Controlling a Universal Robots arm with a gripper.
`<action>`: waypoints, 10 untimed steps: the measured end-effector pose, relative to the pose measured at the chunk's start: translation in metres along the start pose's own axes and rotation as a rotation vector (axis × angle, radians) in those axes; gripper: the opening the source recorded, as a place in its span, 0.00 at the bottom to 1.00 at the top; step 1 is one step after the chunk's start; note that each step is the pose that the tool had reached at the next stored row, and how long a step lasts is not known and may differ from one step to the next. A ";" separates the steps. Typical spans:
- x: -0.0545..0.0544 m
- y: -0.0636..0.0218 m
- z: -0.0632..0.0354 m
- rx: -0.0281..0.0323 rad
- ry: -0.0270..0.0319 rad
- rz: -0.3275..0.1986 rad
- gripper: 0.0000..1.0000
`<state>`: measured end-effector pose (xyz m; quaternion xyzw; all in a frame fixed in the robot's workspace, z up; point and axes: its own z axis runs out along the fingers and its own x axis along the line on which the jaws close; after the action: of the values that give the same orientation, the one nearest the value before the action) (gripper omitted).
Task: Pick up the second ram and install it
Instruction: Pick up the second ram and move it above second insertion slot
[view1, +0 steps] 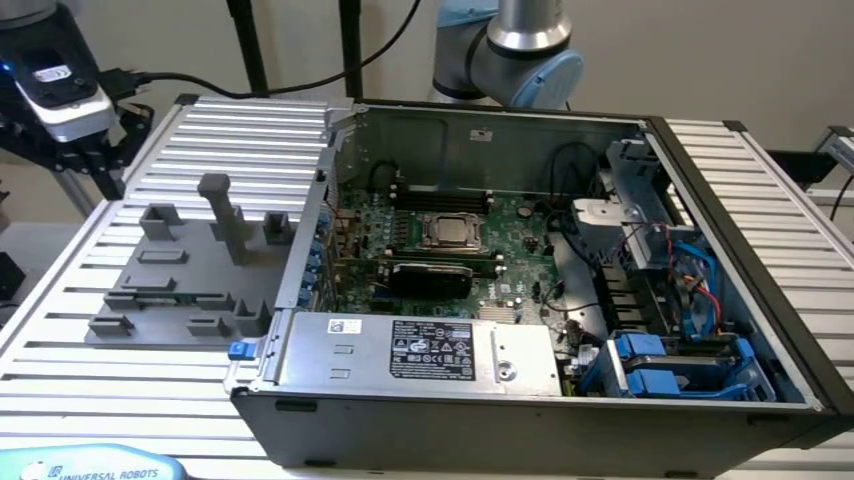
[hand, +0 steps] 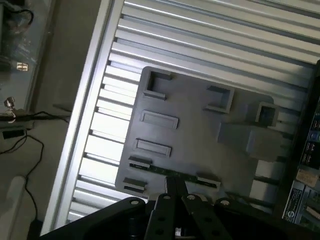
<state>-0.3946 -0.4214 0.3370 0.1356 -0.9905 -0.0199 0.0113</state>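
Open computer case (view1: 534, 400) fills the centre and right of the exterior frame, motherboard (view1: 441, 240) exposed. Gray fixture plate (view1: 174, 270) sits at left centre on the slatted aluminium table (view1: 80, 400), just beside the case. The second ram (view1: 171, 297) rests in the fixture, a thin dark strip across the lower part of the plate as the exterior view frames it. In the wrist view the same stick (hand: 159, 170) shows as a green edge held between two small blocks. Gripper (hand: 175, 181): fingers pressed together, nothing between them, tips lined up over the stick's middle. Contact with the stick has not been made.
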 end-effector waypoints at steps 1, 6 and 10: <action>0.000 0.0000 0.0006 0.0004 0.0007 -0.019 0.11; 0.000 -0.0001 0.0034 0.0021 0.0036 -0.109 0.11; 0.000 -0.0002 0.0056 0.0035 0.0061 -0.181 0.11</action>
<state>-0.3946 -0.4214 0.3314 0.2247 -0.9742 -0.0187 0.0122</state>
